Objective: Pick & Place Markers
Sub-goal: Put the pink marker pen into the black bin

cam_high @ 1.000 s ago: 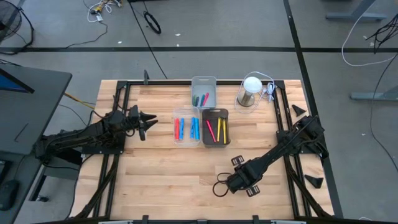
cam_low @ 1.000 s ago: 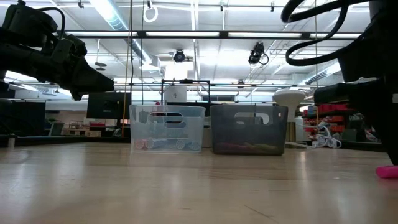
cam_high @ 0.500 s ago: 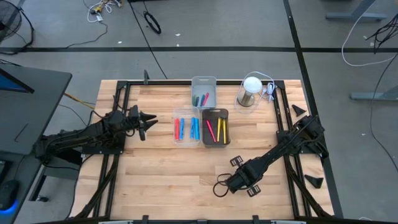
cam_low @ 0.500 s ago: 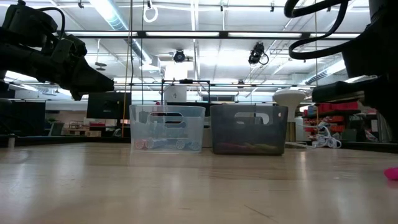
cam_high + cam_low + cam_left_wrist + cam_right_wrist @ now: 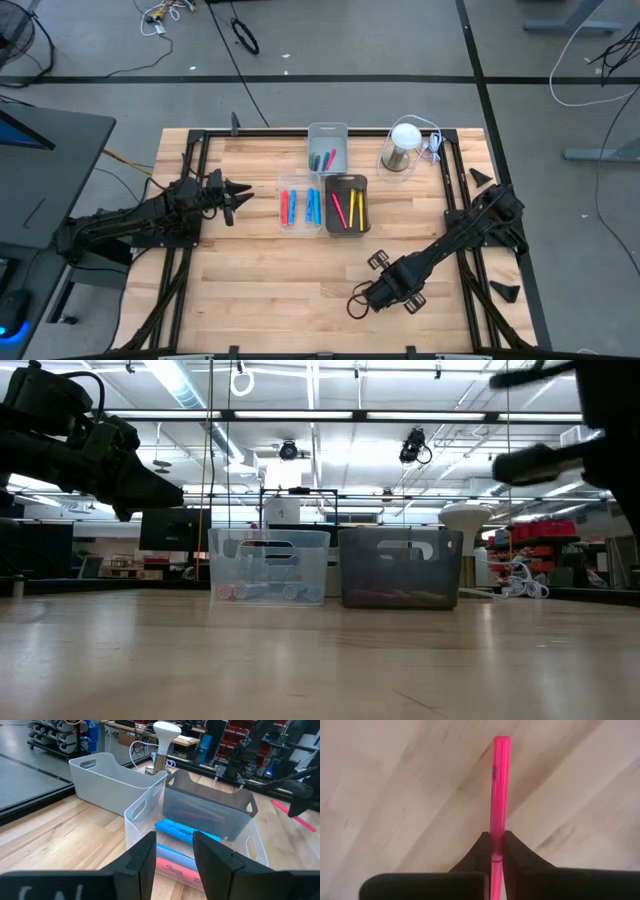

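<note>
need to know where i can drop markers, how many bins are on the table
3: a clear bin holding red and blue markers, a dark bin right beside it with pink and yellow ones, and a grey bin behind them.

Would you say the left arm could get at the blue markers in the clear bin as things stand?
Probably yes. The left gripper hangs beside the clear bin, jaws apart and empty, and the bin is open-topped with nothing over the blue markers. The right gripper, shut on a pink marker, is far off.
</note>
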